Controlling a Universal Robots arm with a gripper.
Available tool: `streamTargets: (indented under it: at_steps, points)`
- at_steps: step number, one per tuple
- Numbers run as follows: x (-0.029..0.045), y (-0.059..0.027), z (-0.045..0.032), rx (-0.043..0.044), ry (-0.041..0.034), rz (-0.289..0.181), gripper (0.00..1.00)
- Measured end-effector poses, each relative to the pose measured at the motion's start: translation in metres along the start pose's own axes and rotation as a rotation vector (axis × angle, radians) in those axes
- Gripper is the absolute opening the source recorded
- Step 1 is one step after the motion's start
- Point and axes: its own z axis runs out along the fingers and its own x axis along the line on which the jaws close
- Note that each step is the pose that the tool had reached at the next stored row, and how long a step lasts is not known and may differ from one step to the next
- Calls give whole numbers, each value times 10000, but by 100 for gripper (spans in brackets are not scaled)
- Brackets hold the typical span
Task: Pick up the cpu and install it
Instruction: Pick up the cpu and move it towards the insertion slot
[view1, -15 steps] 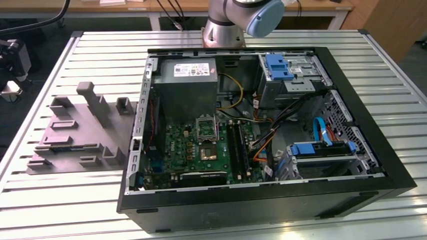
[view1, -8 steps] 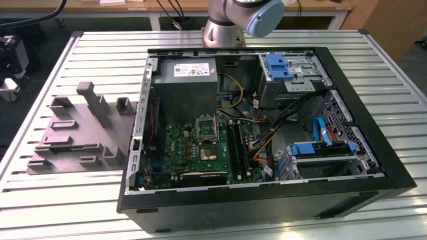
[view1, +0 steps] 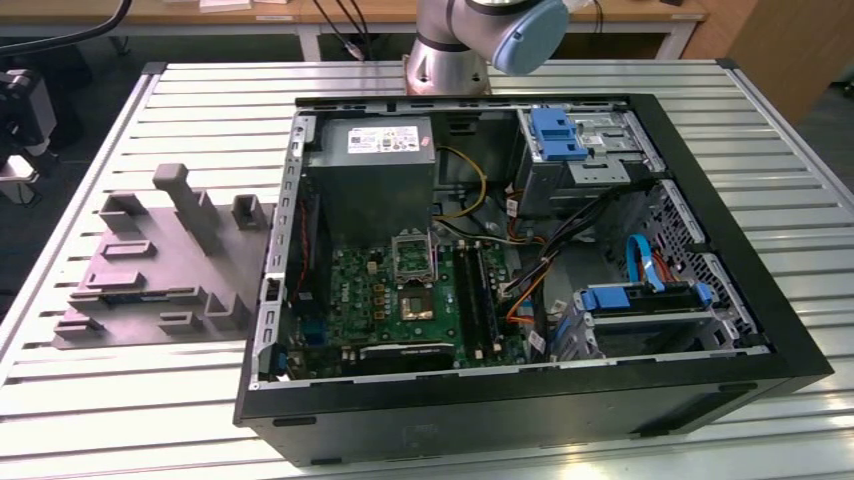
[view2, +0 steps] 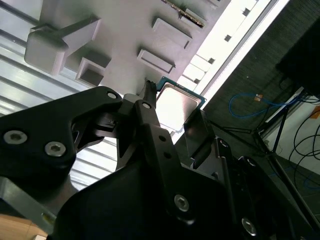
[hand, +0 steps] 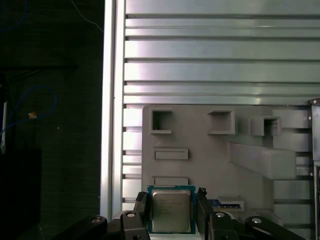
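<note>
We see jaws clamped on both sides of the cpu (hand: 171, 210) in the first wrist view, w/ grey tray (hand: 210, 160) & slatted table (hand: 220, 50) beyond it.

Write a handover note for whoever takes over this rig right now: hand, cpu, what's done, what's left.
Hand: shut on the cpu, with a finger on each of two opposite edges, seen in both wrist views.
Cpu: held in the hand, apparently lifted off the grey moulded tray, which lies on the slatted table beside the open computer case.
Done: cpu picked up.
Left: installation. The cpu is not yet on the green motherboard.
</note>
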Motion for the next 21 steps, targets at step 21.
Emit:
streamTargets:
  at_steps: [21]
  points:
    - [0,3,-46,17,-1,0,47]
